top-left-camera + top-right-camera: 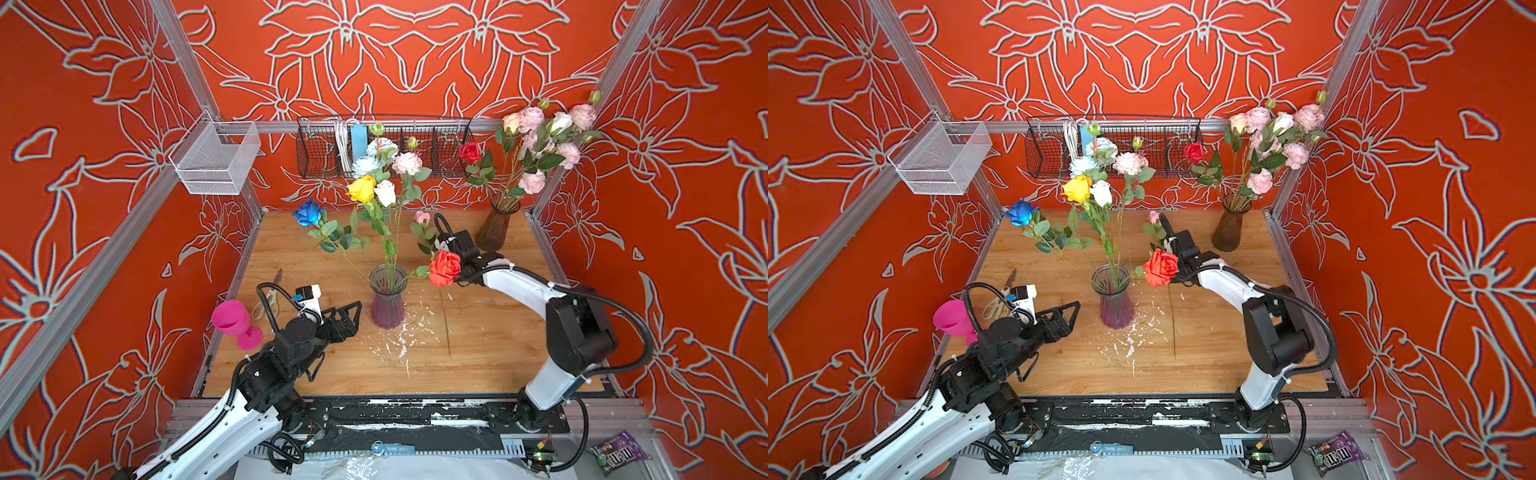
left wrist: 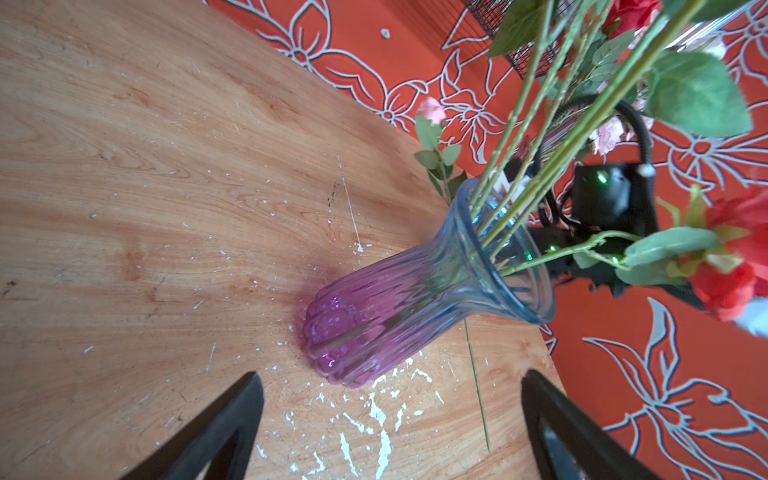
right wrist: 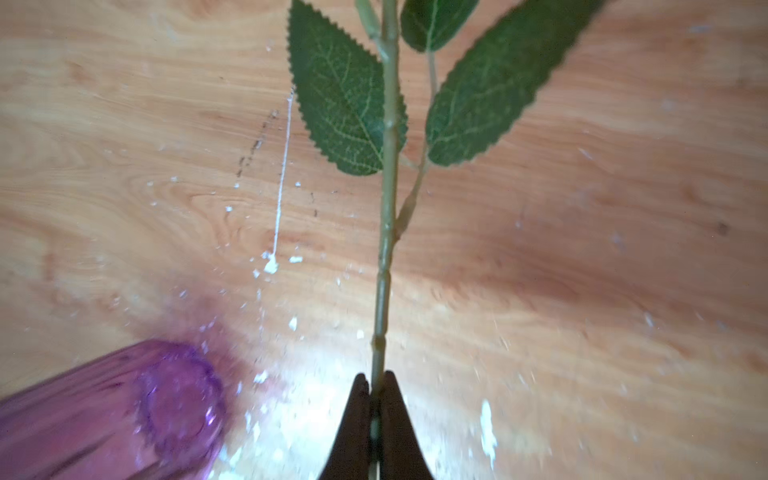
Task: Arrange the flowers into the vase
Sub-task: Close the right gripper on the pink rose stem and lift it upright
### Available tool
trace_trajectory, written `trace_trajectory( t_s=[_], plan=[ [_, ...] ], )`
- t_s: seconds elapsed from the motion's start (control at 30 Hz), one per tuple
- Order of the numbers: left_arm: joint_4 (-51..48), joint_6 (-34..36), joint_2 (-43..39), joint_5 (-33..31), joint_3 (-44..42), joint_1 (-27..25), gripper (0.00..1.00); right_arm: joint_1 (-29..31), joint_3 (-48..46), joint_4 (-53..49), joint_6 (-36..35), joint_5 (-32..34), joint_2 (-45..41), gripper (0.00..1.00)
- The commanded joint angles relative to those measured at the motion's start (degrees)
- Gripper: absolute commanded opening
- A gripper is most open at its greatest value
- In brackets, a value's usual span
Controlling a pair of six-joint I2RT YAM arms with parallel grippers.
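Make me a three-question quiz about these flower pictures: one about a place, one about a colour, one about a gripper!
1. Where does the brown vase stand? A) back right corner B) front left corner C) middle
2. What colour is the rose that the right gripper holds? A) blue B) pink C) white
3. The left gripper is: A) open, empty B) shut on a stem C) shut on scissors
Answers: A, it stands at the back right; B, shut jaws pinch the pink rose's stem; A, it stands wide open, nothing between.

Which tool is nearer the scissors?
Left. The left tool sits open between the scissors and the purple vase; the right tool is beyond that vase, shut on a rose stem.
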Motion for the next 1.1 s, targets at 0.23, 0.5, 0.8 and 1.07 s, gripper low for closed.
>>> trace_trajectory(
  t_s=[0.23, 0.5, 0.8, 1.07],
  plan=[
    [1.73, 1.27, 1.03, -0.41, 2.12, 0.42, 0.97, -4.12, -14.39, 0.34, 4.78, 7.15, -21.0, 0.01],
    [1.26, 1.1, 1.98, -1.23, 1.94, 0.51, 0.97, -6.14, -20.72, 4.93, 6.29, 9.55, -38.81, 0.0],
    [-1.23, -0.33, 6.12, -2.47, 1.75, 1.04, 0.97, -5.84, -19.27, 17.78, 4.36, 10.53, -55.68, 0.0],
    [-0.33, -1.05, 5.86, -1.12, -0.77, 3.02, 0.97, -2.69, -6.02, 24.01, 4.62, 3.05, -50.65, 0.0]
  ],
)
